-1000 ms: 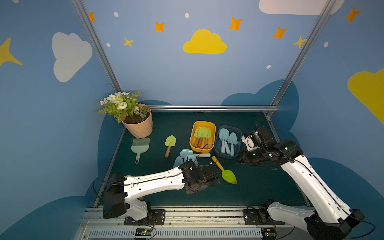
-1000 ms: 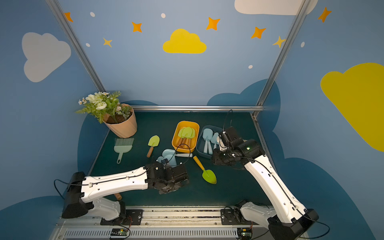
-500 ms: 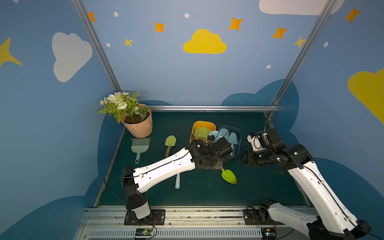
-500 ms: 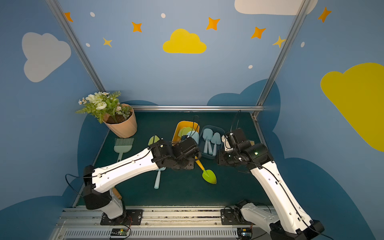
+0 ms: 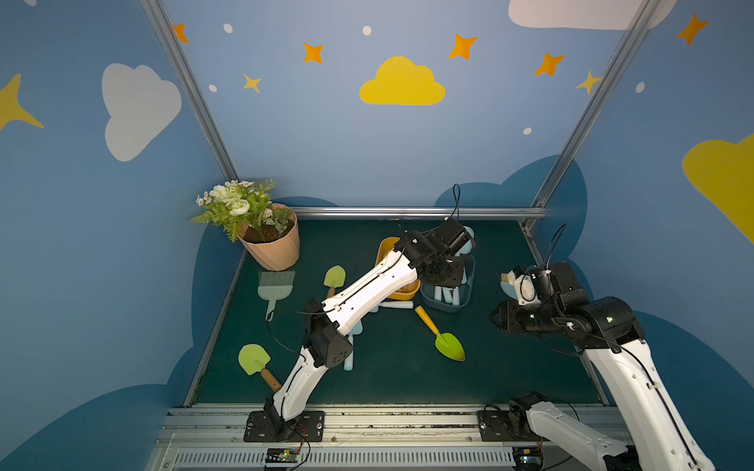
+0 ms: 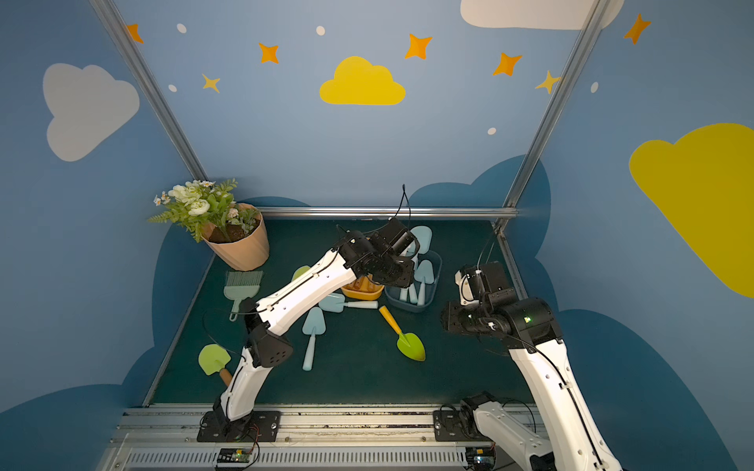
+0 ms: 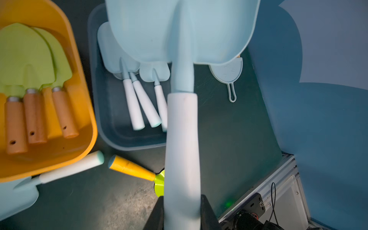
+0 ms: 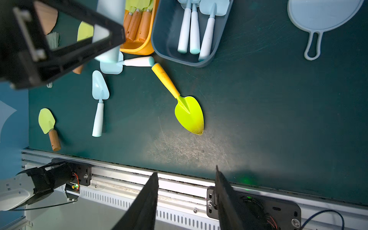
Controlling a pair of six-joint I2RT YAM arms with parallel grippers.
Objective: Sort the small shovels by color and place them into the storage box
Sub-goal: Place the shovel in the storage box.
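Here, the left gripper [image 7: 182, 209] clamps the pale handle of a light blue shovel [image 7: 179, 39], whose blade points toward the far wall above the far end of the blue-grey storage box [image 7: 127, 146]. The box sits near the middle of the green mat [image 8: 258, 119]. Three light blue shovels [image 7: 137, 103] lie in it side by side, handles toward the near edge. Just to its left, the orange box [image 7: 85, 99] holds three green shovels [image 7: 25, 59] with brown wooden handles. The right gripper [image 8: 185, 179] hovers above the right side of the mat, its jaws moderately parted with nothing between them. Five shovels lie loose on the mat. An orange-handled green shovel [image 8: 189, 117] rests near of the two boxes, its blade toward the near right. Its handle tip is just beside that of a blue shovel [image 8: 111, 65] lying at the orange box's near end. A pointed blue shovel [image 8: 99, 93] lies to the left, handle toward the near edge. One green shovel [image 8: 46, 119] lies at the near left corner. Another green shovel [image 5: 334, 277], partly hidden by the left arm, lies left of the orange box. A grey-green brush [image 5: 275, 285] and a flower pot [image 5: 273, 253] stand at the far left. A light blue brush [image 8: 322, 16] lies to the right of the blue-grey box.
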